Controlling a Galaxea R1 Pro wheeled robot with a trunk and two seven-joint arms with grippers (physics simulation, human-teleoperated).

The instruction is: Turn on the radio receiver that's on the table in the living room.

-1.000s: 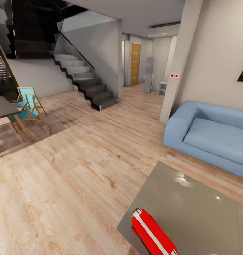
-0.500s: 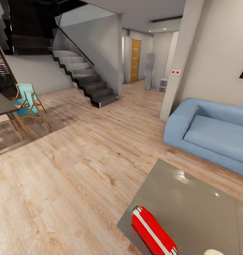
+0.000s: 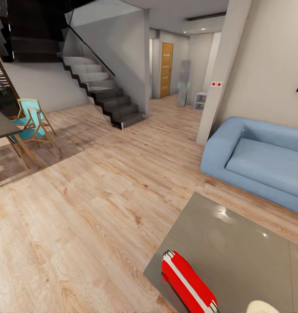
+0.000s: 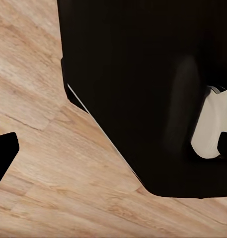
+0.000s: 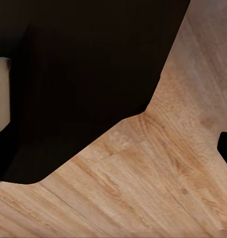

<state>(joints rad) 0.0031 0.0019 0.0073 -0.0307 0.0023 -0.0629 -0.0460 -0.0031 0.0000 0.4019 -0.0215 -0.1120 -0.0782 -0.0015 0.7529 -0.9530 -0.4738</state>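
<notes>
Red boxy radio with white stripe [image 3: 189, 283] lay on near corner of low shiny grey table [image 3: 244, 256], close below my head camera. Pale-blue soft sofa [image 3: 257, 161] stood past table. Light wood plank floor [image 3: 92, 208] ran to dark stairs [image 3: 105, 93]. Wrist cameras saw wood floor [image 4: 53, 168] and black body part [image 4: 143, 74]. Could not tell if my grippers were open or closed.

A red radio [image 3: 189, 283] with a white stripe sits on the glossy grey-beige table [image 3: 240, 256]; pale-blue sofa [image 3: 257, 163], light wood-grain floor [image 3: 88, 208], turquoise chair [image 3: 29, 126], orange door [image 3: 166, 69].
</notes>
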